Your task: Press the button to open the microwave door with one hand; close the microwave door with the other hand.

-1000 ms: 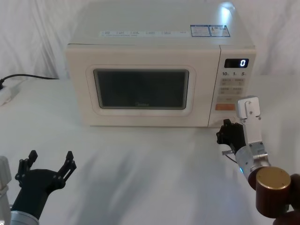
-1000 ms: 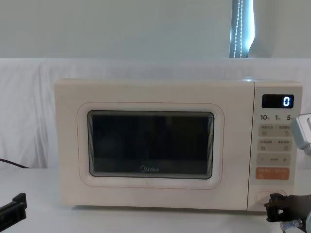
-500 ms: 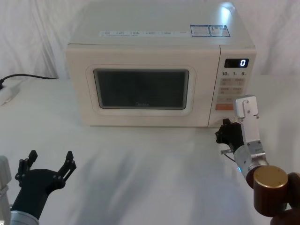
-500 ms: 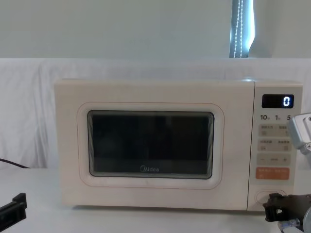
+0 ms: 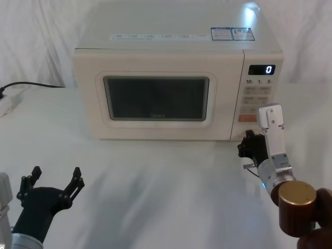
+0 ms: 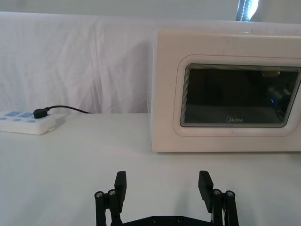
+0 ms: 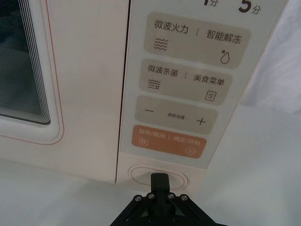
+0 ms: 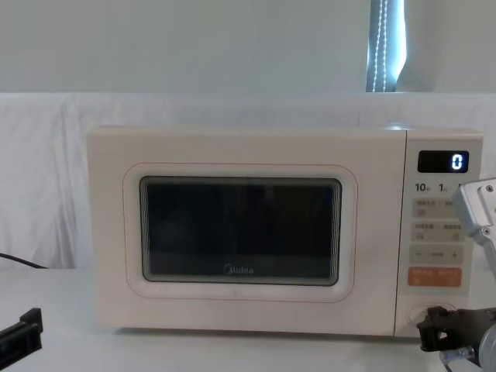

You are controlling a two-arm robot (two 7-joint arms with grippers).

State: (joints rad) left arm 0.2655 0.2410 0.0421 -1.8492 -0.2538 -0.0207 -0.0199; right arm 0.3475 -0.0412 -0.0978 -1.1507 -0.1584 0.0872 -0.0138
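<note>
Right gripper [image 5: 247,144] sits at the lower right front corner of the microwave [image 5: 171,83], its black fingers clenched together into a single tip that the right wrist view shows against the lower edge of the button [image 7: 159,175]; whether it actually presses the button or only rests there cannot be told. In the head view the gripper hides the button, and in the chest view the button [image 8: 430,313] is partly covered by the black fingers. One microwave stands on the white table [image 5: 155,176], facing the robot. The microwave door [image 5: 155,98] takes up most of its front and lies flush with the body, shut; its dark window [image 8: 240,229] gives no view of the inside. To the right of the door is the control panel [image 5: 258,96], with a lit display [image 5: 262,69] reading 0. The right wrist view shows three pale key strips, one orange key strip [image 7: 168,141] and one button below them; the panel's top is cut off there. Left gripper [image 5: 54,181] hangs low over the table at the near left, well apart from the microwave, with its two fingers spread and nothing between them. One power strip [image 6: 28,123] lies at the far left of the table with one black plug and cable [image 6: 61,109] in it.
</note>
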